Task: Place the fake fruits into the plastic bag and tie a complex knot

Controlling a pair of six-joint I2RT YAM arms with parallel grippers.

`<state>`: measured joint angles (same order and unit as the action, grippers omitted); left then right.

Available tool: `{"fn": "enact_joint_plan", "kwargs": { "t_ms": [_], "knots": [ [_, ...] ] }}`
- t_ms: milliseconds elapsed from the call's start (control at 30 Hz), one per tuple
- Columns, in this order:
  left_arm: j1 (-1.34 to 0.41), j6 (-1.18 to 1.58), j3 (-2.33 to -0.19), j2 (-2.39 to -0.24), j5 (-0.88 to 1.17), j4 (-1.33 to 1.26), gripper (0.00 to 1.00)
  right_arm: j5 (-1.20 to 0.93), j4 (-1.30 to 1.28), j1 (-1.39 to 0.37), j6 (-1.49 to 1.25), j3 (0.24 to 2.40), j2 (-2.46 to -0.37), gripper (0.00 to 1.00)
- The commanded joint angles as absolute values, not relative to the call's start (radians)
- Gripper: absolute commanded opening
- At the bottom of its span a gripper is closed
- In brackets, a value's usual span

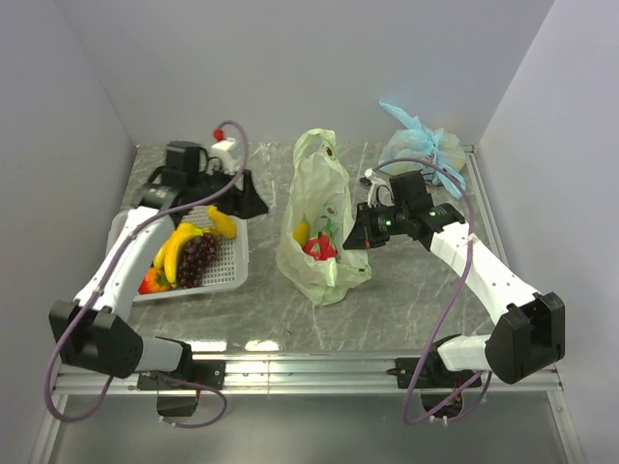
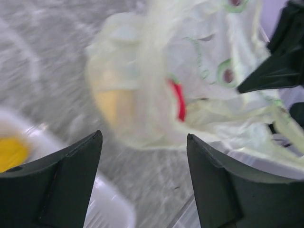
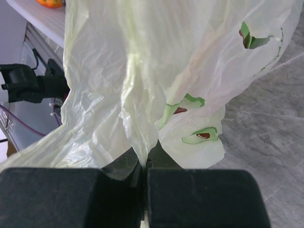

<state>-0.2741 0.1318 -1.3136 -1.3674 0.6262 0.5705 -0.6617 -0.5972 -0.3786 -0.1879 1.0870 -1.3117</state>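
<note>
The pale yellow-green plastic bag (image 1: 319, 217) stands open at mid-table, with a red fruit (image 1: 319, 248) and a yellow piece (image 1: 302, 232) inside. My right gripper (image 1: 360, 232) is shut on the bag's right edge; in the right wrist view a fold of film (image 3: 142, 137) is pinched between the jaws of that gripper (image 3: 145, 164). My left gripper (image 1: 253, 201) hovers open and empty over the far right corner of the white tray (image 1: 242, 263), left of the bag. In its blurred wrist view the gripper (image 2: 143, 137) faces the bag (image 2: 190, 61). Bananas (image 1: 179, 246), grapes (image 1: 198, 256) and an orange-red piece (image 1: 153, 282) lie in the tray.
A tied light blue bag (image 1: 426, 145) sits at the back right corner. A small white part with a red knob (image 1: 224, 145) sits on my left arm. Grey walls close in the table on three sides. A metal rail (image 1: 309, 367) runs along the near edge.
</note>
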Motion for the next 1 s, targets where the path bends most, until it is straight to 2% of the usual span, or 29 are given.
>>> {"fn": "enact_joint_plan", "kwargs": {
  "t_ms": [0, 133, 333, 800, 967],
  "knots": [
    [-0.128, -0.026, -1.321, -1.259, 0.646, 0.702, 0.77, -0.664, -0.555, -0.399, -0.199, 1.132, -1.295, 0.0],
    [0.056, -0.324, -1.336, -1.255, 0.626, 0.989, 0.76, -0.664, -0.538, -0.414, -0.212, 1.129, -1.308, 0.0],
    [0.181, -0.589, -1.229, -1.318, 0.46, 1.061, 0.75, -0.669, -0.528, -0.42, -0.227, 1.129, -1.322, 0.0],
    [0.061, -0.496, -1.069, -1.502, 0.282, 0.761, 0.76, -0.666, -0.549, -0.42, -0.215, 1.138, -1.339, 0.0],
    [0.04, -0.442, -1.028, -1.569, 0.143, 0.643, 0.78, -0.669, -0.555, -0.42, -0.218, 1.143, -1.345, 0.0]
  ]
}}
